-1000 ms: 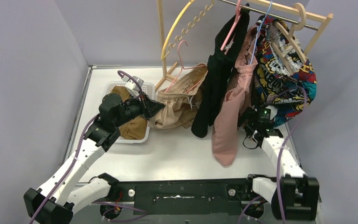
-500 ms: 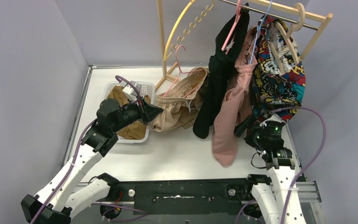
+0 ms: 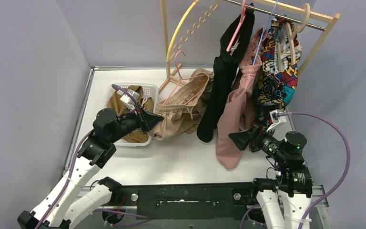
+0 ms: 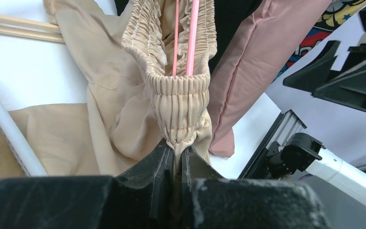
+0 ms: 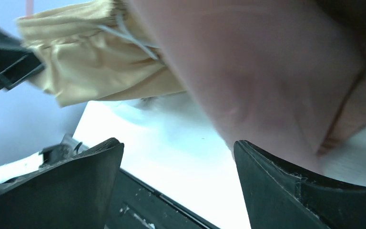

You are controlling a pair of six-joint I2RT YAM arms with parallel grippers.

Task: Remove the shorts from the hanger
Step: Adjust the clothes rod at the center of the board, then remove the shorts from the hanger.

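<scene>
My left gripper (image 3: pixel 153 119) is shut on the gathered waistband of the beige-tan shorts (image 3: pixel 181 112), which hang stretched on a pink hanger (image 3: pixel 180 78). In the left wrist view the jaws pinch the waistband (image 4: pixel 181 102) and the pink hanger (image 4: pixel 190 33) runs inside it. Olive-brown shorts (image 3: pixel 124 102) lie in the white basket (image 3: pixel 145 141). Black shorts (image 3: pixel 221 81) and dusty pink shorts (image 3: pixel 236 119) hang on the rack. My right gripper (image 3: pixel 238 140) is open and empty beside the pink shorts' lower part (image 5: pixel 267 71).
A wooden rack (image 3: pixel 164 43) stands at the back with a yellow hanger (image 3: pixel 183 26) and a colourful printed garment (image 3: pixel 279 67). Grey walls close both sides. The black base rail (image 3: pixel 186 198) runs along the near edge.
My left gripper has pulled the beige-tan shorts back toward the near left. My right arm has swung up and away from the printed garment, its open gripper now by the pink shorts.
</scene>
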